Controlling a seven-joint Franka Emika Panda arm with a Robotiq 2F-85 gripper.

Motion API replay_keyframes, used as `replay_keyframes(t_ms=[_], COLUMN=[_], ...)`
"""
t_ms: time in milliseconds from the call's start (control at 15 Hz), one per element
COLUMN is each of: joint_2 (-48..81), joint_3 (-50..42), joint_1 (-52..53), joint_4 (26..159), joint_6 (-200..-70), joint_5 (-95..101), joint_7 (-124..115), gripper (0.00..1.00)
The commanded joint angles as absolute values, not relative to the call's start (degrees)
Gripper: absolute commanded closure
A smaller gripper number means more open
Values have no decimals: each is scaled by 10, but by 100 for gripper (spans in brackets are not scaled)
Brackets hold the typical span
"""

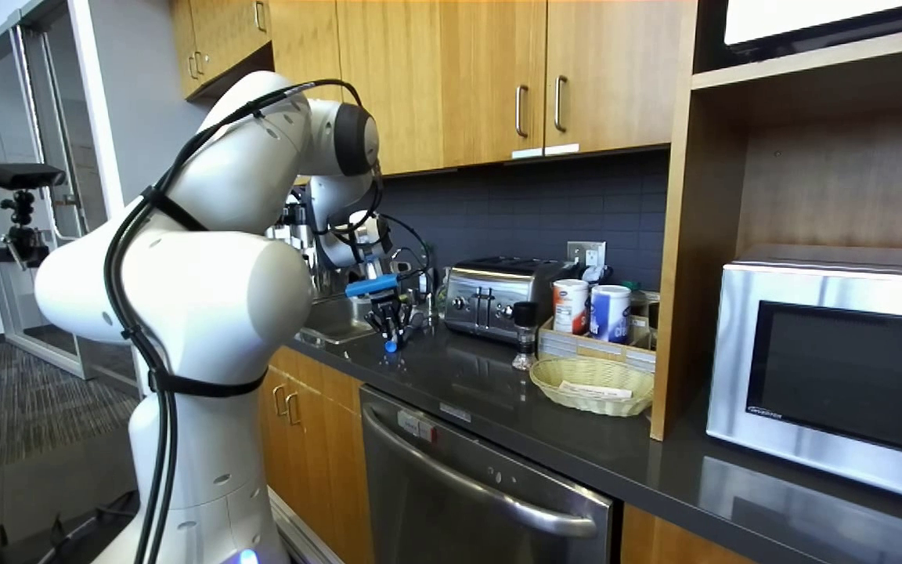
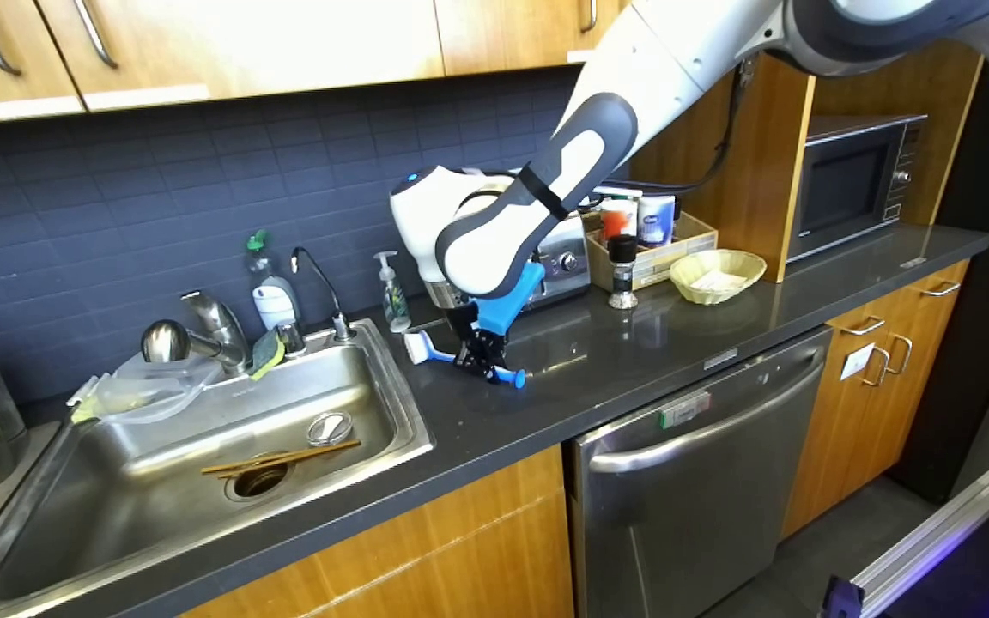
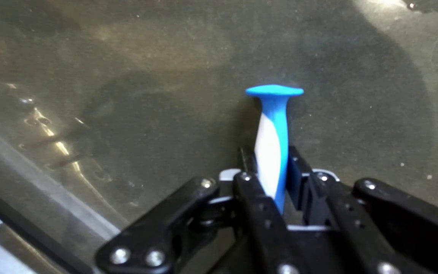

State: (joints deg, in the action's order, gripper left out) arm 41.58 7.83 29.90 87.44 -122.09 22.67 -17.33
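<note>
While jaws grip a blue-and-white brush [image 3: 272,146], sink [image 2: 151,515] nearby, arm [image 2: 664,70] screening toaster [image 2: 567,266] (partly).

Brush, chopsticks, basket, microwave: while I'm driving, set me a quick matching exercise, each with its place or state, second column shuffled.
Things:
1. brush
2. chopsticks
3. basket
4. microwave

Places or states:
A. standing in the wooden unit
B. has a white slip inside
C. clamped in the gripper
D. lying in the sink

Pairs: 1-C, 2-D, 3-B, 4-A
</note>
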Motion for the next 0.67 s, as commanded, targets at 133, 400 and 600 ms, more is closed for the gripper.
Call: replay_keyframes(t_ms=[133,400,600], joint_2=[405,387,368], joint_3=[59,45,39], joint_1=[305,302,301], joint_4=[882,895,906], joint_6=[-1230,-1241,-1240], joint_5=[235,246,246], joint_7=[-185,-194,-195], gripper=[94,94,94])
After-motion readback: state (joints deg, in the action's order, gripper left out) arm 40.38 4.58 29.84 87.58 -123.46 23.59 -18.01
